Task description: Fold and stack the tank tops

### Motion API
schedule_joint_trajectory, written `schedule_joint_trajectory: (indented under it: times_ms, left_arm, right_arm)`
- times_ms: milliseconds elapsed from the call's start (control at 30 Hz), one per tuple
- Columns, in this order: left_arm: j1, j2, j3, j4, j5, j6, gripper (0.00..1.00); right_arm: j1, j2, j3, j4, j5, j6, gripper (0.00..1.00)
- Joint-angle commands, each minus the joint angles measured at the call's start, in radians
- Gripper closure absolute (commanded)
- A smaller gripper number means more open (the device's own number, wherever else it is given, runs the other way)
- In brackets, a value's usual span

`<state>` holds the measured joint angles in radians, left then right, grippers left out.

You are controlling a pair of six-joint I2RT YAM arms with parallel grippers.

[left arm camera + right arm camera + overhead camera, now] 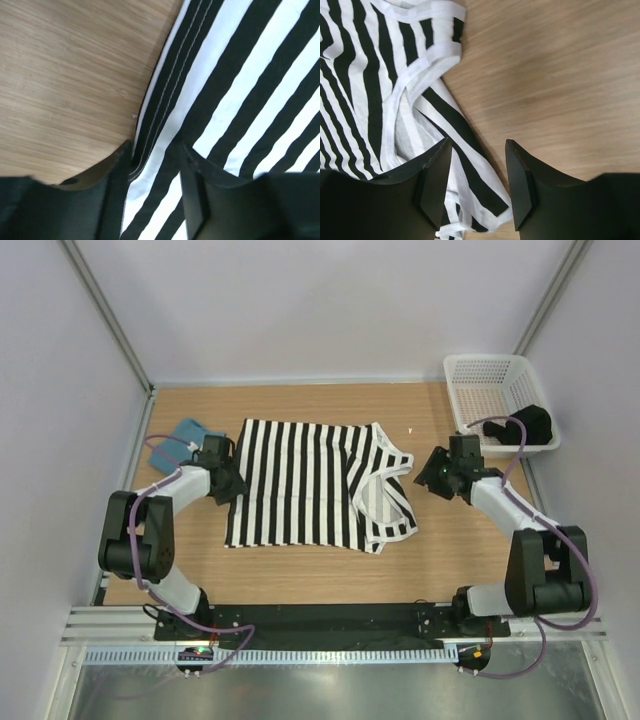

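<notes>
Nearest the bases, the wooden table (460, 550) shows bare. Moving up, the black-and-white striped tank top (300, 485) lies spread flat across the middle, hem to the left, straps and neckline to the right, with the right end bunched and folded over itself.

The left gripper (226, 482) is down at the top's left edge. Its wrist view shows the fingers (117, 180) apart, straddling the stitched hem: the hem runs right up between them and the cloth lies flat, so nothing is pinched. Released, then, with the striped top directly under and between the jaws.

On the other side, the right gripper (432, 476) hangs just off the strap end. Its jaws stand apart and hold nothing. From its wrist camera, the white-bound strap edge passes under the left finger, and bare wood lies beneath the right one.

Farther back on the left, the teal-blue tank top (185, 432) lies folded just behind the left arm, partly hidden by it. At the far right corner stands the white mesh basket (480, 365), with a dark object (530, 423) in it.
</notes>
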<state>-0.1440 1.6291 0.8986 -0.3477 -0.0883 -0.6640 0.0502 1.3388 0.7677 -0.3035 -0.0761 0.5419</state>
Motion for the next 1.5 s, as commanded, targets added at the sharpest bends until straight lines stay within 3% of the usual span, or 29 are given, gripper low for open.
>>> schedule_joint_trajectory:
  times_ms: [0, 67, 167, 333, 500, 700, 733, 833, 1033, 1233, 1400, 1467]
  left_arm:
    - [-0.006, -0.061, -0.035, -0.063, -0.042, 0.017, 0.50]
    - [-0.008, -0.103, -0.052, -0.063, -0.053, 0.011, 0.41]
    - [-0.031, -0.193, -0.082, -0.066, -0.086, -0.006, 0.38]
    - [-0.109, -0.352, -0.112, -0.069, -0.139, -0.037, 0.38]
    - [-0.190, -0.394, -0.107, -0.076, -0.111, -0.039, 0.38]
    - [-0.267, -0.290, -0.119, -0.016, -0.044, -0.011, 0.39]
    - [-0.266, -0.263, -0.119, -0.008, -0.028, -0.005, 0.39]
    - [-0.266, -0.180, -0.121, 0.010, -0.002, 0.015, 0.40]
    - [-0.266, -0.091, -0.130, 0.058, 0.019, 0.033, 0.41]
    - [-0.266, 0.021, -0.083, 0.033, 0.039, 0.037, 0.42]
    - [-0.267, 0.041, -0.075, 0.035, 0.039, 0.034, 0.43]
    - [-0.266, 0.043, -0.075, 0.033, 0.038, 0.035, 0.43]
  right_arm:
    - [0.063, 0.095, 0.123, 0.076, 0.004, 0.001, 0.46]
    - [0.086, 0.167, 0.166, 0.063, 0.042, -0.014, 0.46]
    - [0.125, 0.248, 0.245, 0.024, 0.132, -0.026, 0.48]
    - [0.148, 0.333, 0.309, 0.026, 0.196, -0.008, 0.56]
    - [0.154, 0.388, 0.331, 0.053, 0.257, 0.001, 0.61]
    - [0.154, 0.444, 0.369, 0.075, 0.271, 0.015, 0.63]
    - [0.154, 0.454, 0.375, 0.075, 0.283, 0.015, 0.73]
    - [0.154, 0.465, 0.397, 0.057, 0.369, 0.015, 0.85]
    - [0.128, 0.485, 0.427, 0.061, 0.415, 0.012, 0.94]
    - [0.082, 0.523, 0.461, 0.049, 0.461, 0.018, 0.96]
    - [0.027, 0.559, 0.490, 0.053, 0.452, 0.027, 0.91]
    - [0.016, 0.572, 0.521, 0.053, 0.449, 0.024, 0.83]
